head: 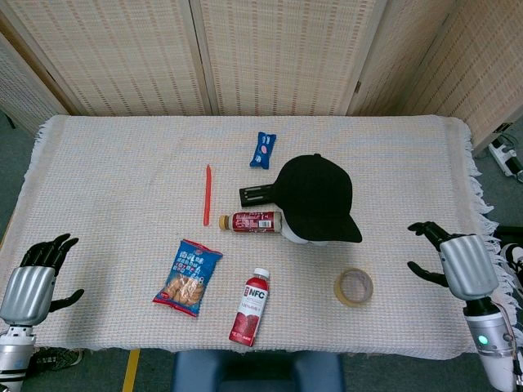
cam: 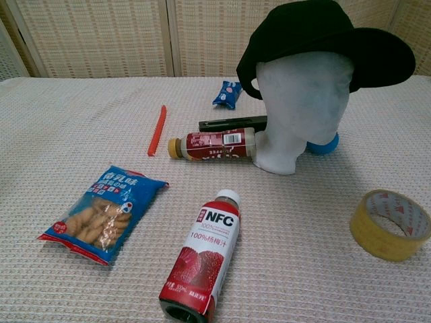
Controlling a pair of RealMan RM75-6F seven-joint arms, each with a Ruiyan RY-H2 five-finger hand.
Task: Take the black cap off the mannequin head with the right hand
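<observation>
The black cap (head: 317, 198) (cam: 324, 38) sits on the white mannequin head (cam: 302, 108) near the middle of the table, its brim pointing toward the near right. My right hand (head: 458, 263) hovers at the table's right edge, well to the right of the cap, fingers spread and empty. At the near left corner my left hand (head: 34, 282) is off the table, also spread and empty. Neither hand shows in the chest view.
A roll of yellow tape (head: 354, 287) lies between my right hand and the mannequin. A lying brown drink bottle (head: 252, 221), a black bar (head: 256, 194), an NFC juice bottle (head: 252, 306), a snack bag (head: 189, 277), a red stick (head: 207, 194) and a blue packet (head: 262, 149) lie around. A blue ball (cam: 324, 145) rests behind the head.
</observation>
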